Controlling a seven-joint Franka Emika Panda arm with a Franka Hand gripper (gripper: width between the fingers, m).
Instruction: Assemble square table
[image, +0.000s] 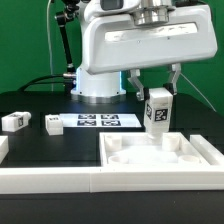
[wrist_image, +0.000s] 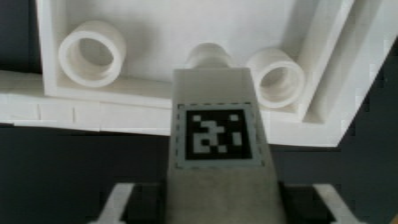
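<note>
Upright leg in my pincer, over the square top

From the exterior view's left: a loose leg (image: 15, 121), a second loose leg (image: 51, 124), the marker board (image: 100, 122). My pincer (image: 156, 93) is clenched on a third leg (image: 157, 110), long axis vertical, above the square top (image: 195, 150). The near socket (wrist_image: 279, 80) lies just beside its tip.
</note>
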